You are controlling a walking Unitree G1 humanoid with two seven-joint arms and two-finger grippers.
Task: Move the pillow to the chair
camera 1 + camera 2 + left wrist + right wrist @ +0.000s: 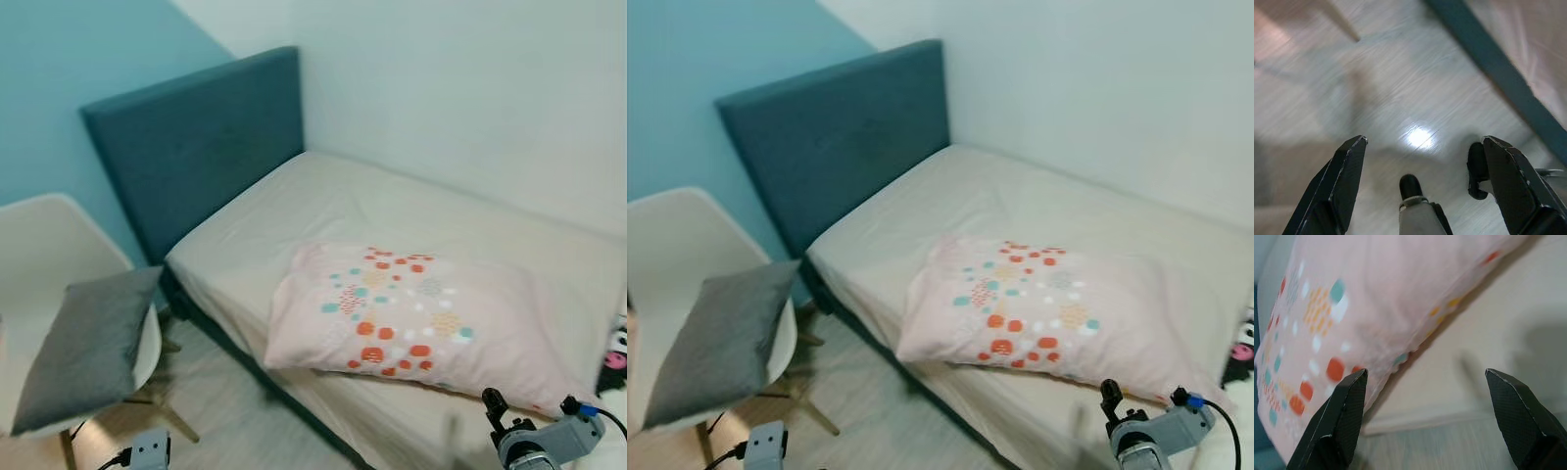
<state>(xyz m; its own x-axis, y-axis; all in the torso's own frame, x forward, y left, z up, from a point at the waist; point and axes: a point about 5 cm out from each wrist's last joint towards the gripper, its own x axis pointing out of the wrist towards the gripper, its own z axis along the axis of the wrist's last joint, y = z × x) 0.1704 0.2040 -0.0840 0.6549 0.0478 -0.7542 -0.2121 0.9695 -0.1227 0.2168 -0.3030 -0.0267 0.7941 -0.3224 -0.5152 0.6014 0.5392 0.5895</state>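
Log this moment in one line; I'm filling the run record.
pink pillow: on bed | chair: holds grey cushion | right gripper: open, near pillow | left gripper: open, over floor

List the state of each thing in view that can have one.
Pillow: flat on the bed, near its edge, not gripped.
Bed: sheet on, pillow on top.
Chair: upright beside the bed, holds a grey cushion.
Cushion: leaning on the chair seat.
Left end effector: open, over the floor.
Right end effector: open, pointed at the pillow.
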